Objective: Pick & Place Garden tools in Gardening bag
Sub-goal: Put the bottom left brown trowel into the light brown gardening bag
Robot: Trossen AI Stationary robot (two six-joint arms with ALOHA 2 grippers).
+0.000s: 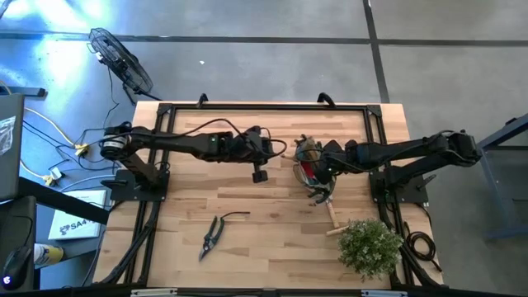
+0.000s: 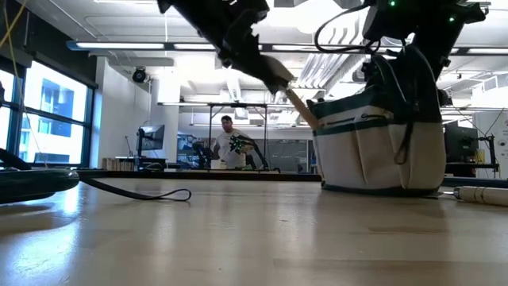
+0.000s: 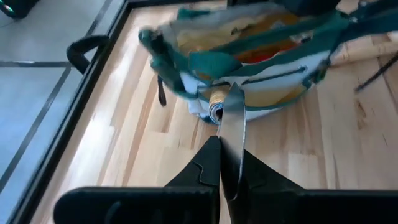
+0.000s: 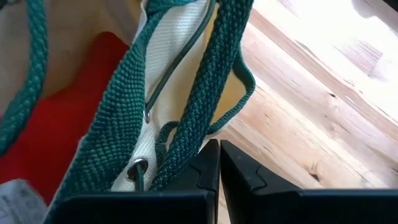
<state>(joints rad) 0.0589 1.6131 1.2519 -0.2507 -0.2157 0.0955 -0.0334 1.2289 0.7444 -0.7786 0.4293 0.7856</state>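
Observation:
The gardening bag stands at mid-table on its base, tan with green trim; a red glove lies inside. My left gripper hangs just left of the bag, shut on a trowel whose wooden handle end points at the bag's side. My right gripper is at the bag's right rim, shut on a green loop handle. Dark pruning shears lie flat near the front edge. Another wooden-handled tool lies on the table near the bag. My left gripper pinches the trowel's flat metal blade between its two fingers, coming from the table's left and slanting down. The trowel is lifted clear, tilted handle-first toward the bag; whether the handle end touches the bag I cannot tell. My right gripper pinches the bag's green woven loop handle between its two fingers, slanting down from the table's right. The bag stays on the table.
A bushy green plant stands at the front right corner. A black frame runs round the table's edge. Bare wood lies between the shears and the bag. A person stands far back in the room.

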